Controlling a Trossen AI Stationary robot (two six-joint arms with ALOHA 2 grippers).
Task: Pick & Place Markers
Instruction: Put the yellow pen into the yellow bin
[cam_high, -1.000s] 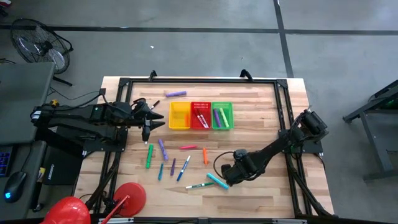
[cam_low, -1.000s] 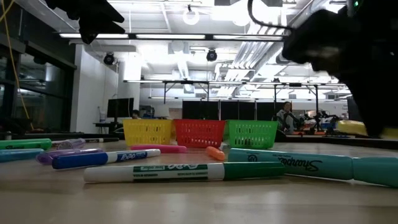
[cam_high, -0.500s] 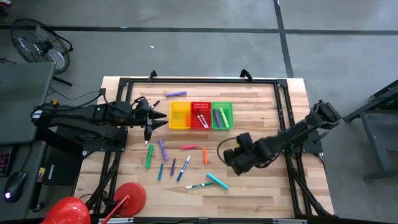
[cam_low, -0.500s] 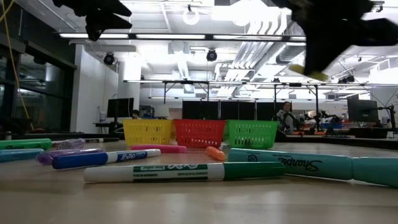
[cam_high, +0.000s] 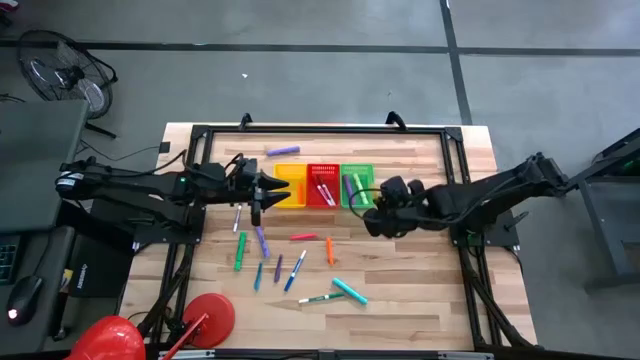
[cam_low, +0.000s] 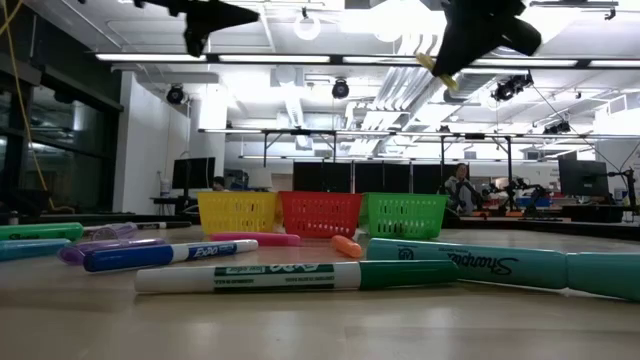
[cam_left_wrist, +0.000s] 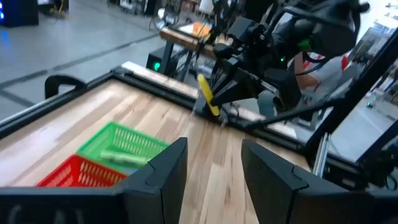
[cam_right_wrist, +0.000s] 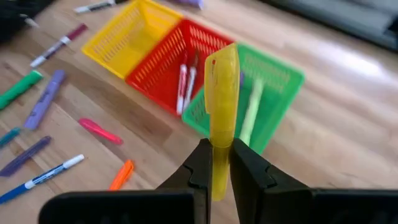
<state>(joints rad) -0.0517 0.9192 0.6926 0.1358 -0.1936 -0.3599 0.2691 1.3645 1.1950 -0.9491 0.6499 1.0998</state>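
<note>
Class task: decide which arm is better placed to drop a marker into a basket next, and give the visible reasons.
The right. The right gripper is shut on the yellow marker, raised beside the green basket. The left gripper is open and empty near the yellow basket.

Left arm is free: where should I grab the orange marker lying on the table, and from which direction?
Take the orange marker across its middle, coming straight down from above. It lies flat with its long axis running toward the baskets, so set the fingers on its two long sides. It lies apart from the pink marker and the blue-and-white marker, leaving room to descend. The left gripper is open above the yellow basket.
</note>
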